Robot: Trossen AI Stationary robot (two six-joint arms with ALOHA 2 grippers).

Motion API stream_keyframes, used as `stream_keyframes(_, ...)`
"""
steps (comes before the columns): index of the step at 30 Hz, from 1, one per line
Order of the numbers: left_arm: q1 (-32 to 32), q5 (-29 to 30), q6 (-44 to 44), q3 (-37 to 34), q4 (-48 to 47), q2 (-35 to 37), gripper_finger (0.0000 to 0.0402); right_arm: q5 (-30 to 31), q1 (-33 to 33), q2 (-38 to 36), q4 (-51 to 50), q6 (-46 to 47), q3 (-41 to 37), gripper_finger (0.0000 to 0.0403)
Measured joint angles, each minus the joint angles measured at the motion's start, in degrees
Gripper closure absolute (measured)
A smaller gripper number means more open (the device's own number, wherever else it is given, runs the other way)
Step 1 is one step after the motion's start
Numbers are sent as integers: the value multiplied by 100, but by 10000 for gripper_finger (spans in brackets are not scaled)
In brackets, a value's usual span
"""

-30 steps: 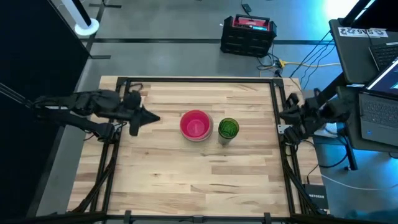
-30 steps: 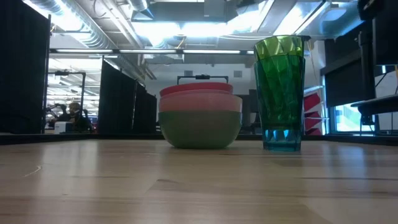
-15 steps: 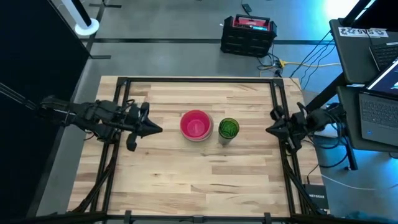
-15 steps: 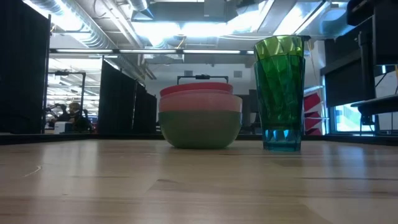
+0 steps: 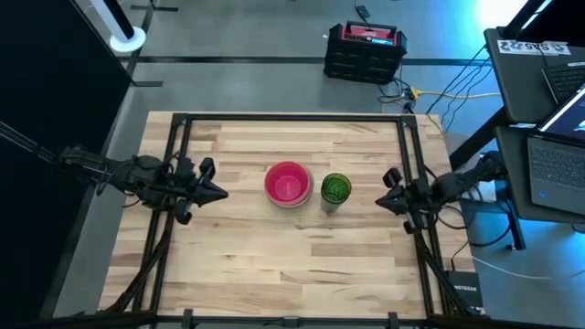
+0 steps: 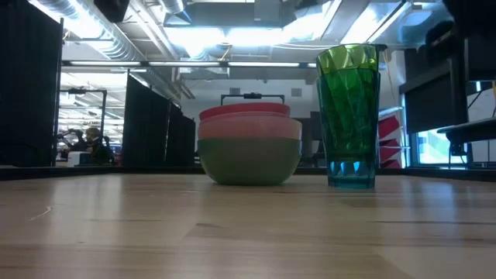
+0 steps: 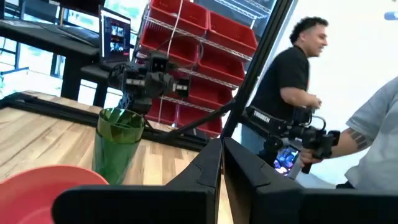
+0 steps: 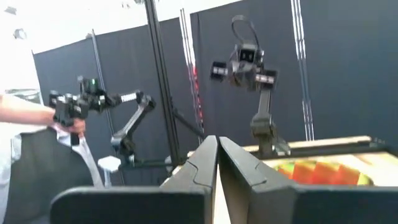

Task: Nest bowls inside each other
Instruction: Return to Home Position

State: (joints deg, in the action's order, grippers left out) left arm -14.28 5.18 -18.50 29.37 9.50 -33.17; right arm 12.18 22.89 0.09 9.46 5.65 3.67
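A stack of nested bowls [image 5: 287,184] stands mid-table. In the low view a mint-green bowl [image 6: 249,160] rests on the wood, with a pale pink bowl [image 6: 249,127] and a red bowl [image 6: 245,111] nested inside it. My left gripper [image 5: 219,193] is shut and holds nothing; it points level at the stack from the table's left side. My right gripper [image 5: 384,203] is also shut on nothing, at the table's right edge, pointing toward the table's left. In each wrist view the fingers [image 7: 221,163] [image 8: 217,158] lie closed together.
A tall green tumbler [image 5: 335,189] stands upright just right of the stack. Black frame rails [image 5: 174,146] run along the table's left, right and far sides. A red and black case [image 5: 366,50] and laptops [image 5: 558,164] lie off the table. People [image 7: 292,74] stand beyond its near side.
Both arms have sunk and folded lower, tipping their grippers toward level. My left gripper has shifted a little toward the near edge. My right gripper has come down at the right rail, its tip moving toward the tumbler and the near edge. Bowls and tumbler have stayed put.
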Motion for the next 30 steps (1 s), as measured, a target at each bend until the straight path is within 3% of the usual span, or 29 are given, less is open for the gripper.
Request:
stream_keyframes(11,0,4,-127,-84,163,81,401,-183,-722,-1,-703,152,-324,403)
stream_keyframes(20,0,106,-119,-84,231,79,401,-2318,-2973,1,-711,160,-322,403)
stream_keyframes(24,2,122,-47,-84,207,79,401,-2253,-3679,14,-728,324,-322,403)
stream_keyframes(30,2,171,246,-84,182,80,401,-1878,-3818,266,-789,509,-322,403)
